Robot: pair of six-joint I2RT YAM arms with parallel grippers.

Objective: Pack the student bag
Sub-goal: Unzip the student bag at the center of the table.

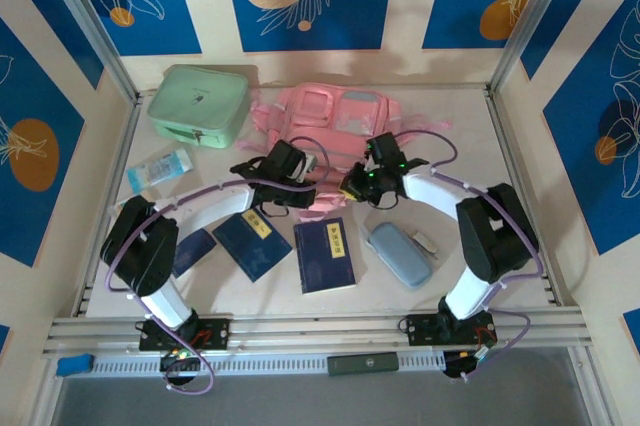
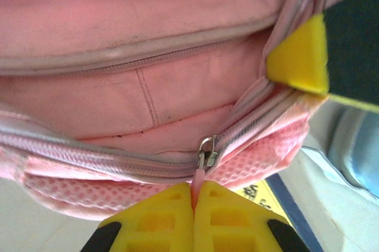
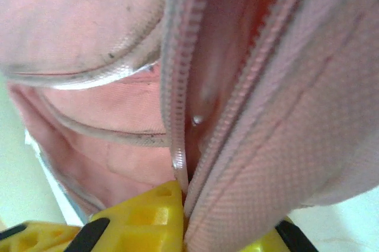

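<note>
Left fingers are pressed tight together, pinching the pink zip pull just below its slider. Right fingers look clamped on the zip's open edge just beside. Both sit at the near side of the student bag, which lies beyond them, long axis across the counter. Closed teeth run sideways from the left fingers. That's the pull line, I'd say, and it's the left arm's job.

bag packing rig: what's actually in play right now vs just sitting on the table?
In play: pink backpack; its zip pull, pinched by the left gripper; right gripper, closed on the opening's edge.
Just lying there (probably to be packed later): blue books; grey-blue pencil case; mint green case; pale blue packet.
</note>
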